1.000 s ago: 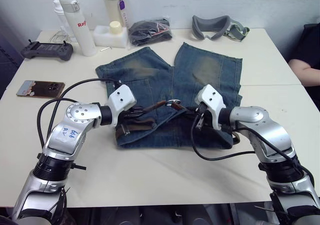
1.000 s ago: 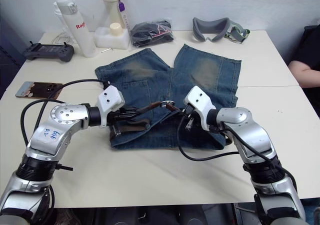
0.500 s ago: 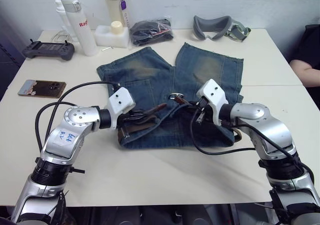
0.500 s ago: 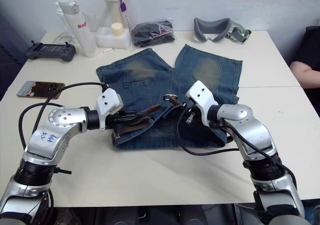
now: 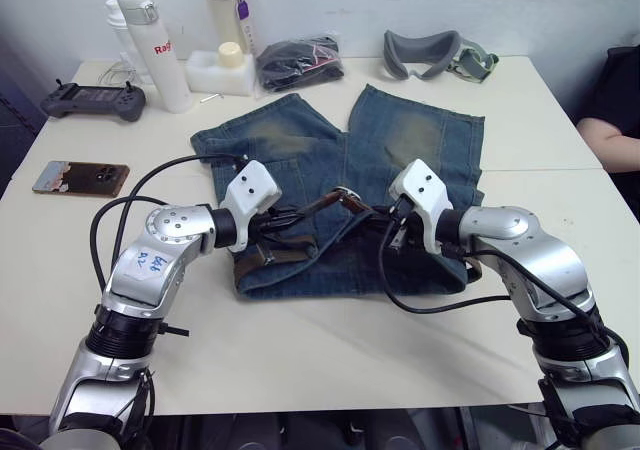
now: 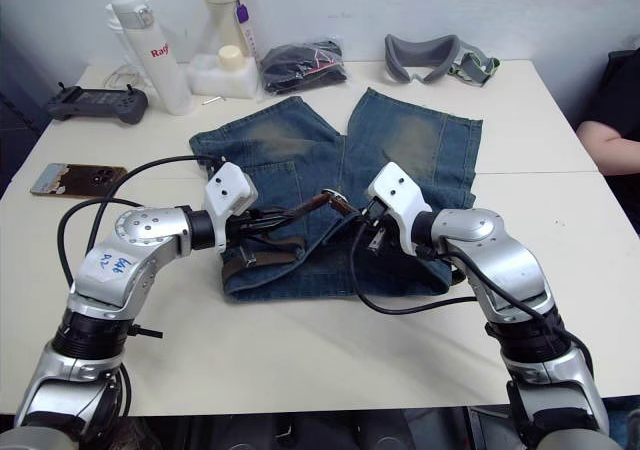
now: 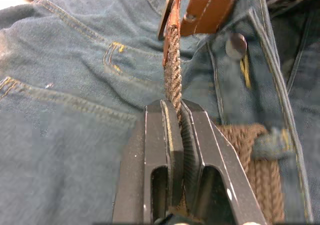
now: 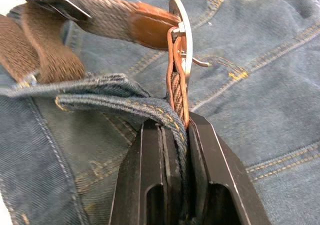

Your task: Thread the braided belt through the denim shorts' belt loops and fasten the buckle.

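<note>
The denim shorts lie flat on the table, waistband toward me. The brown braided belt runs along the waistband and passes under a belt loop. My left gripper is shut on the braided strap just behind its leather tip. The tip meets the silver buckle above the fly button. My right gripper is shut on the belt's buckle end, with a fold of denim waistband also caught between its fingers. The buckle stands upright.
Along the table's far edge stand three bottles, a white box, a black cloth bundle and a grey headset. A controller and a phone lie at the left. A person's arm rests at the right.
My left gripper has moved right and slightly up, bringing the belt's tip against the buckle. My right gripper has lifted the buckle a little. The head camera shifted slightly.
</note>
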